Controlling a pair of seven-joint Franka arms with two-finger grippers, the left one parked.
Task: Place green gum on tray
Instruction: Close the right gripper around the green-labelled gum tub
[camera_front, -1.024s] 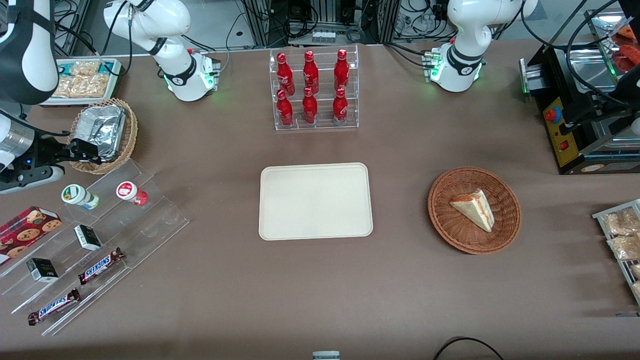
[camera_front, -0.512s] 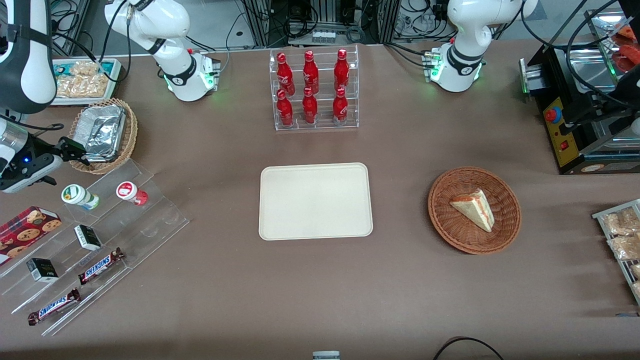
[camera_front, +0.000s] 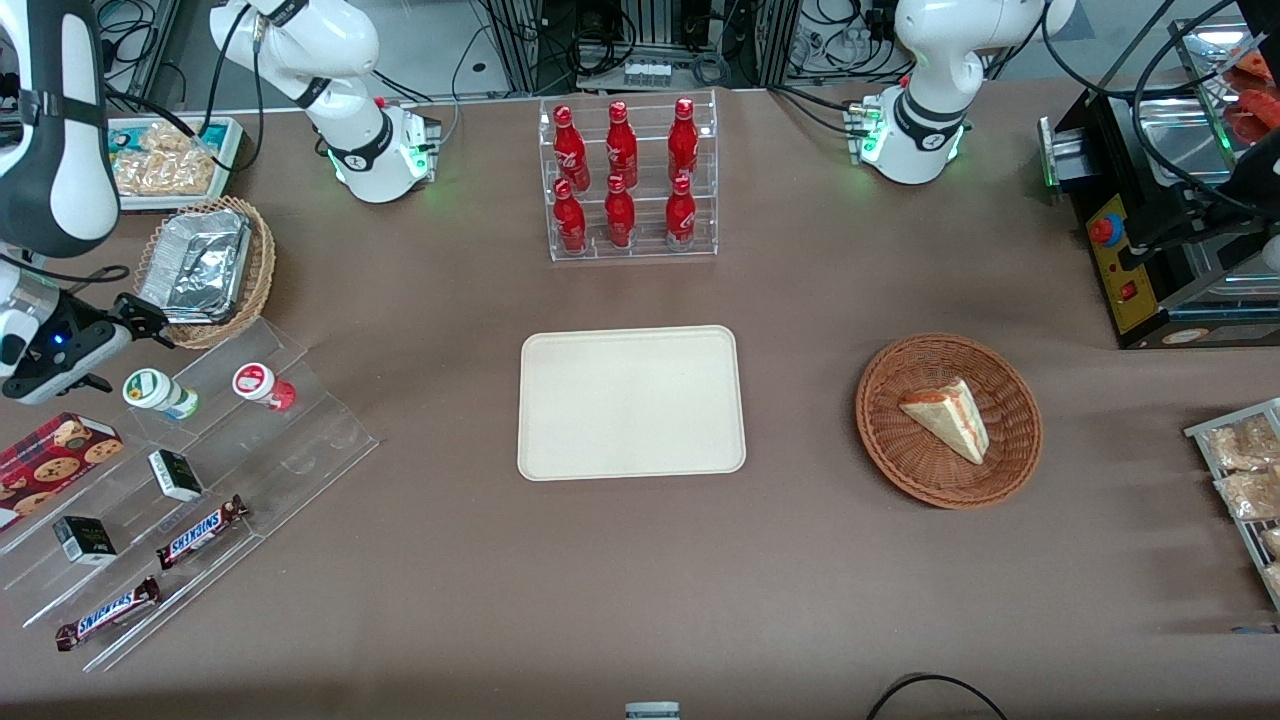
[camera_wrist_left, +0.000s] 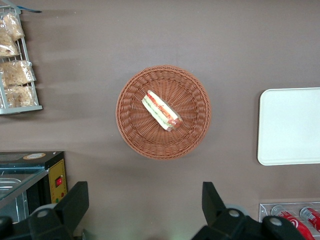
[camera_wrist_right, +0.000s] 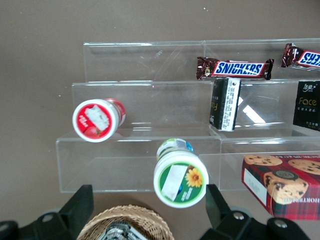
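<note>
The green gum (camera_front: 156, 392) (camera_wrist_right: 180, 178) stands on the top step of a clear stepped rack (camera_front: 300, 440), its green-and-white lid facing up. My right gripper (camera_front: 150, 322) (camera_wrist_right: 149, 210) hovers open just above it, slightly farther from the front camera, between the gum and a foil-filled wicker basket (camera_front: 205, 270). Nothing is between its fingers (camera_wrist_right: 215, 202); the gum's lid sits close to one of them. The cream tray (camera_front: 630, 402) (camera_wrist_left: 290, 125) lies bare at the table's middle, well away toward the parked arm's end.
A red-lidded gum bottle (camera_front: 262, 385) (camera_wrist_right: 96, 120) stands beside the green one. Lower steps hold black boxes (camera_front: 175, 474) and Snickers bars (camera_front: 200, 531); a cookie box (camera_front: 55, 455) lies alongside. A cola bottle rack (camera_front: 627, 180) and a sandwich basket (camera_front: 948, 420) stand elsewhere.
My gripper has moved off the foil basket toward the working arm's end and nearer the front camera, closing in on the green gum. Nothing else has moved.
</note>
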